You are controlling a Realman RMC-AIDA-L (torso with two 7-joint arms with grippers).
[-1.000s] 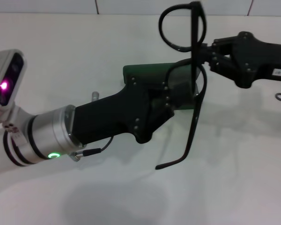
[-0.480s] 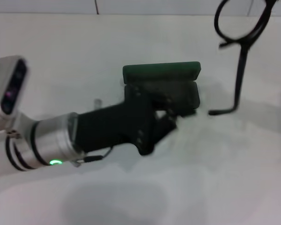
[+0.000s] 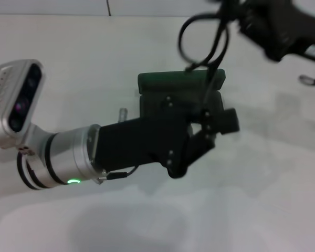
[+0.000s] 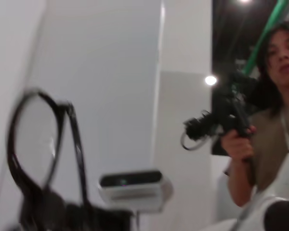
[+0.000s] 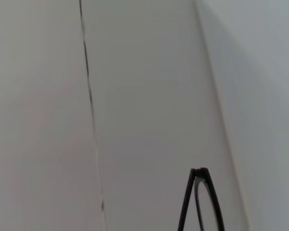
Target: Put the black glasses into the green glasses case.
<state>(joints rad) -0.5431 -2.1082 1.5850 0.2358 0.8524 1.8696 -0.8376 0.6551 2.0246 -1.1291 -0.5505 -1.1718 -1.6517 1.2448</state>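
Observation:
The green glasses case (image 3: 178, 80) stands open in the middle of the white table, its lid upright; my left gripper (image 3: 216, 128) lies over its base and hides most of it. I cannot tell whether that gripper grips the case. The black glasses (image 3: 219, 42) hang in the air just above and behind the lid, with one temple arm reaching down in front of it. My right gripper (image 3: 230, 13), coming in from the top right, is shut on them. The left wrist view shows the black glasses (image 4: 76, 144) close by, and the right wrist view shows the rim of the black glasses (image 5: 188, 202).
The white table (image 3: 262, 184) stretches around the case. A small cable loop (image 3: 307, 80) hangs under the right arm. In the left wrist view a person (image 4: 274, 96) stands in the background holding a camera rig (image 4: 221, 120).
My right gripper has swung the glasses from the far upper right back left, to just above the case lid. The left gripper has shifted a little to the right over the case.

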